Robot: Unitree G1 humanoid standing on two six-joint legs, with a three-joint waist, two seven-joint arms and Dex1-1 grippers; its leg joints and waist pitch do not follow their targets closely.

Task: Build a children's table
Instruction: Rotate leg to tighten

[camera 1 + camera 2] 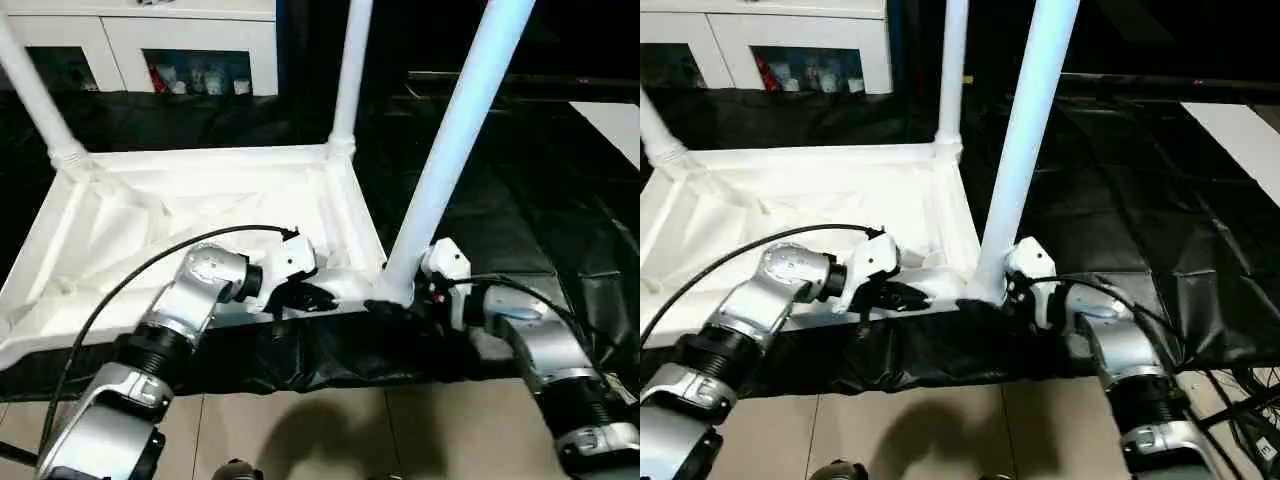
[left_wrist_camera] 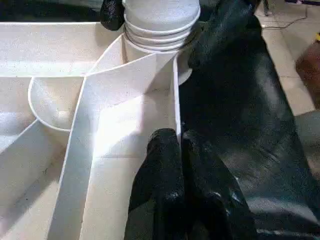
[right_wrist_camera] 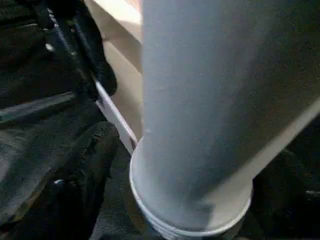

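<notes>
The children's table lies upside down on black cloth, the ribbed underside of its white top [image 1: 200, 210] facing up. Three white legs stand in its corner sockets: far left [image 1: 35, 95], far right [image 1: 350, 70] and near right [image 1: 450, 140]. My left gripper [image 1: 310, 297] is shut, its fingertips [image 2: 165, 145] pinching the top's near rim just left of the near right corner. My right gripper [image 1: 395, 305] is open at the base of the near right leg [image 3: 210, 100], one black finger [image 3: 95, 150] on each side of the ribbed collar [image 2: 160, 25].
The black cloth [image 1: 520, 220] spreads far to the right and hangs over the near edge onto a tiled floor [image 1: 330, 430]. A white cabinet [image 1: 150, 40] with glass doors stands behind. A black cable [image 1: 150, 265] arcs over my left forearm.
</notes>
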